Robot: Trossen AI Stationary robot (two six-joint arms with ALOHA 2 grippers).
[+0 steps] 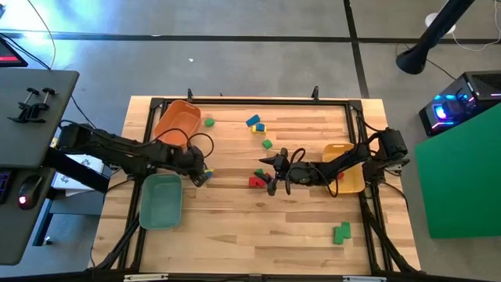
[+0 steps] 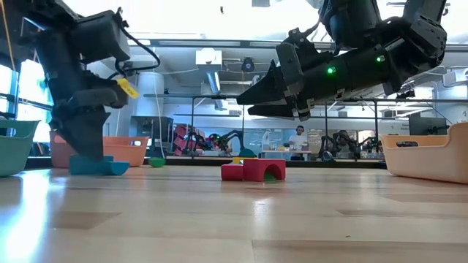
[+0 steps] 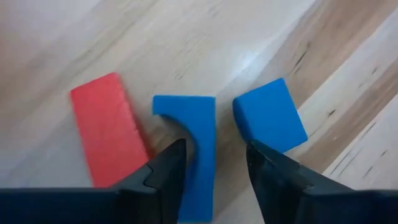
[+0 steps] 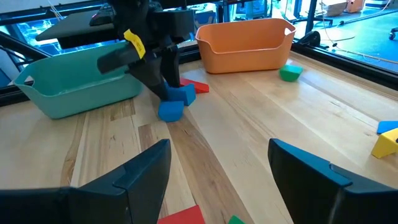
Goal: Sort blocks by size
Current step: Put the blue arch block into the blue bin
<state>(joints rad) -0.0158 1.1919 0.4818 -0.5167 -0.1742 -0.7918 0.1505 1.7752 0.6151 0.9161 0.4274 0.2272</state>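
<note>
My left gripper [image 1: 202,174] is down at the table between the orange tray [image 1: 178,121] and the teal tray [image 1: 160,200]. It is open, with its fingers either side of a blue arch-shaped block [image 3: 198,143]. A flat red block [image 3: 107,140] and a blue cube [image 3: 270,115] lie flat on the wood on either side of the arch block. My right gripper [image 1: 270,172] is open and empty, hovering over two red blocks [image 2: 252,171] at mid-table; it stands well above them in the low view [image 2: 245,102]. My left gripper stands astride the blue arch block's near end, its fingers pointing down. One finger [image 3: 168,168] stands at the block's notched side; a strip of wood shows between the block and the other finger [image 3: 267,171]. I cannot tell whether it touches. The block lies flat on the table.
The yellow tray [image 1: 344,168] stands at the right edge under my right arm. Loose blocks lie at the far side: green [image 1: 209,121], blue [image 1: 252,121], yellow [image 1: 259,128] and green [image 1: 267,144]. Two green blocks [image 1: 341,232] lie near right.
</note>
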